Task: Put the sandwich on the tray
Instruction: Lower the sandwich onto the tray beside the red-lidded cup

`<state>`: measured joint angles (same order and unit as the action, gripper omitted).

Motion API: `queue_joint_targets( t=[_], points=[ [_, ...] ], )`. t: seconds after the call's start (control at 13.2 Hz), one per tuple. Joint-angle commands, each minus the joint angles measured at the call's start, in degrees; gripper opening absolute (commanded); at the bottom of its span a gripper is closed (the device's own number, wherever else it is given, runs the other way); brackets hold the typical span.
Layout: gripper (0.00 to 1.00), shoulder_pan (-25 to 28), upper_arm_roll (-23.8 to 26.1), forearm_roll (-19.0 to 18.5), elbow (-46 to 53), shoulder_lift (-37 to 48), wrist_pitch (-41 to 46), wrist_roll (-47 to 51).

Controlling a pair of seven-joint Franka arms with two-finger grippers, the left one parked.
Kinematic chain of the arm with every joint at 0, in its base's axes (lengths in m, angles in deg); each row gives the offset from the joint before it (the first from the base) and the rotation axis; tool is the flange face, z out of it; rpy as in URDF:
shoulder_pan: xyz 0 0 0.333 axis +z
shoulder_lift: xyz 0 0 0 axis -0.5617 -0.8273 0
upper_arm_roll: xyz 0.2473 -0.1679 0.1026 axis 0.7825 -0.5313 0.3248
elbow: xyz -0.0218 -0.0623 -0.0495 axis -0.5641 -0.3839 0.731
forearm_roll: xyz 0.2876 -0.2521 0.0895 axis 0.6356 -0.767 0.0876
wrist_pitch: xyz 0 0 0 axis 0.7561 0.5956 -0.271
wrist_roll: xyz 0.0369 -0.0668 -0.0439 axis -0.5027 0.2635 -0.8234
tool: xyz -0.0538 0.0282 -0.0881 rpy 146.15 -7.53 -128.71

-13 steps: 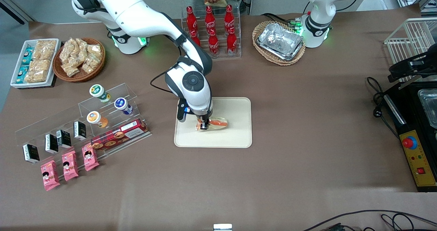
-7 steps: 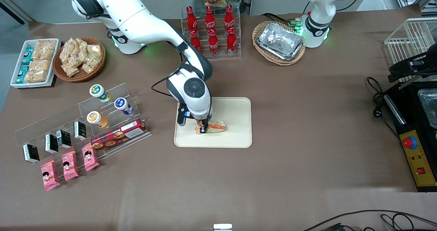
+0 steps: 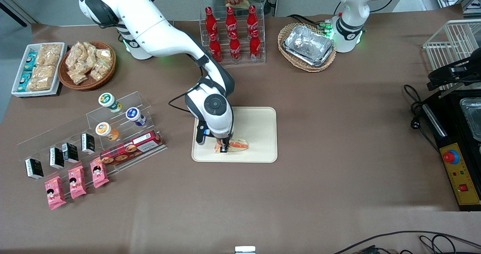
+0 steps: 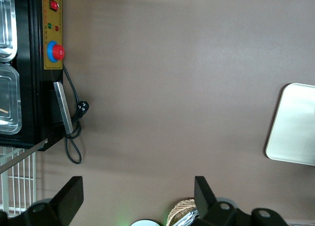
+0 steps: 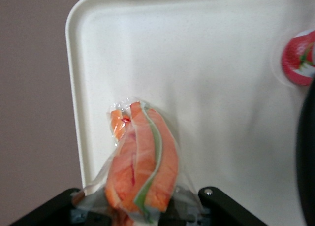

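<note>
- The claw (image 3: 224,147) hangs low over the cream-beige tray (image 3: 263,126), at the part of it nearer the front camera and toward the working arm's end.
- Its two black fingers (image 5: 224,206) are pinching the sandwich (image 3: 236,145) at one end, with the clear wrap bunched between them.
- The wrist view shows the sandwich (image 5: 142,167) as a wrapped wedge with orange-red layers and a thin green line of filling, its narrow tip pointing away from the claw (image 5: 142,217).
- The sandwich is within the tray's rim (image 5: 74,98), near one long edge; whether it touches the tray surface underneath cannot be told for sure.
- The rest of the tray is bare but for a red item with a strawberry print; one rounded corner of the tray also shows in the left wrist view (image 4: 295,127).
- The tray sits on the brown tabletop (image 3: 338,152), about mid-table.
- Farther from the front camera than the tray stands a clear rack of red cola bottles (image 3: 233,32).
- A wicker basket with crinkled foil trays (image 3: 308,45) sits beside that rack, toward the parked arm's end.
- Toward the working arm's end, a clear stepped display holds a red biscuit box (image 3: 131,148) and small cups (image 3: 109,100).
- Three pink snack packets (image 3: 77,181) lie in front of that display, nearer the front camera.
</note>
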<state>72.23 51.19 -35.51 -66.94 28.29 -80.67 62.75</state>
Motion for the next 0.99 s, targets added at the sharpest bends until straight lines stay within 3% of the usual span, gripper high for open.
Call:
queue_joint_targets(
  t=[0.0, 0.53, 0.61, 0.68, 0.83, 0.91],
  points=[
    [0.05, -0.2, -0.8, -1.7, 2.9, -2.9, -1.1, 0.1],
    [0.07, -0.2, -2.6, -2.6, 3.0, -3.4, -2.3, 0.2],
    [0.16, -0.2, -2.8, -2.6, 3.0, -3.5, -2.5, 0.2],
    [0.18, -0.2, -2.8, -2.6, 3.0, -3.6, -2.8, 0.2],
    [0.4, -0.3, -2.9, -2.6, 2.9, -3.6, -2.8, 0.0],
    [0.43, -0.3, -3.0, -2.6, 2.9, -3.6, -2.8, 0.2]
  ],
)
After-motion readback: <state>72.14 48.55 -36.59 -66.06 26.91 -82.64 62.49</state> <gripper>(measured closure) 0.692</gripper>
